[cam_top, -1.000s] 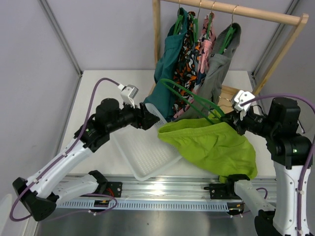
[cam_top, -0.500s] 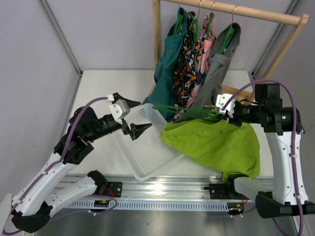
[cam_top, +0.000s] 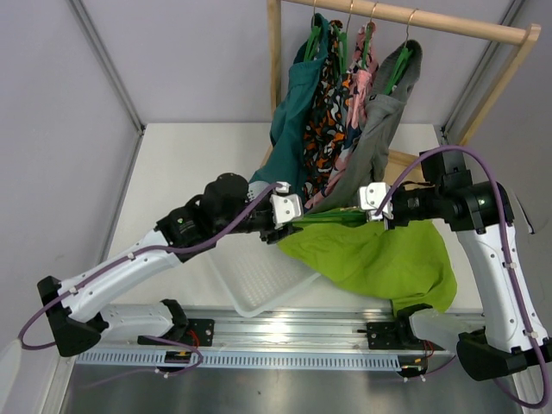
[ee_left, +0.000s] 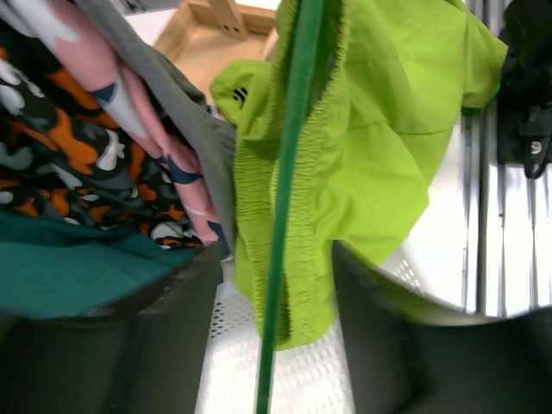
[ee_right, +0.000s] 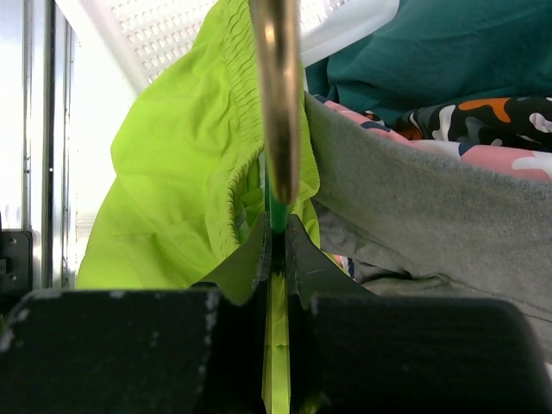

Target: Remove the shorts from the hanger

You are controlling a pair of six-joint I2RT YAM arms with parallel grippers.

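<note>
Top external view, largest first: finding the lime shorts (cam_top: 379, 259) draped on the green hanger (cam_top: 332, 218) over the table's (cam_top: 190, 155) right half, sagging toward the near edge. Holding that hanger level, long axis running left to right between the arms, with the right gripper (cam_top: 379, 207) pinched tight on its neck below the brass hook (ee_right: 278, 95). Straddling the bar's free end with the left gripper (cam_top: 289, 220), fingers (ee_left: 388, 345) parted, gripping nothing yet. Judging the left arm nearer: bar lying squarely between its fingers.
</note>
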